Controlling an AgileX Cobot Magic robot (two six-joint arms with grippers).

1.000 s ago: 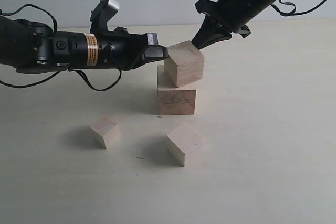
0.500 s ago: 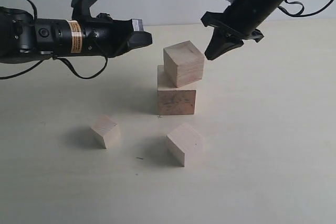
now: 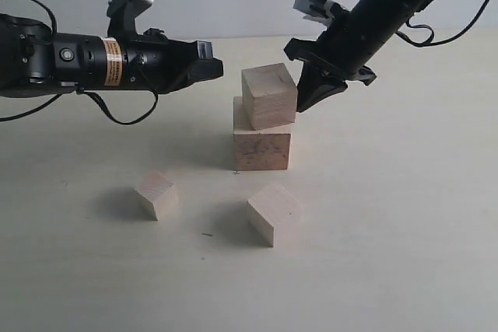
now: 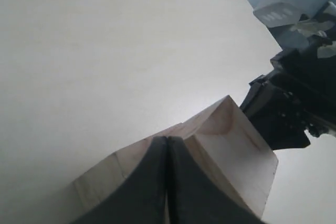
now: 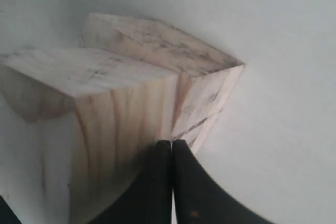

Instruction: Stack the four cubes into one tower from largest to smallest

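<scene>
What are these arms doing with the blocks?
They are stacking wooden cubes by size. The upper cube sits askew on the largest cube. The right gripper, shut, has its tip at the upper cube's side, seemingly nudging it. The left gripper, shut, hovers nearby. The smallest cube and a mid-sized cube lie on the table.

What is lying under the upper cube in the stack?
A larger cube stands directly under the upper cube, which sits slightly off-centre on it. Most of its top face is covered and cannot be seen.
</scene>
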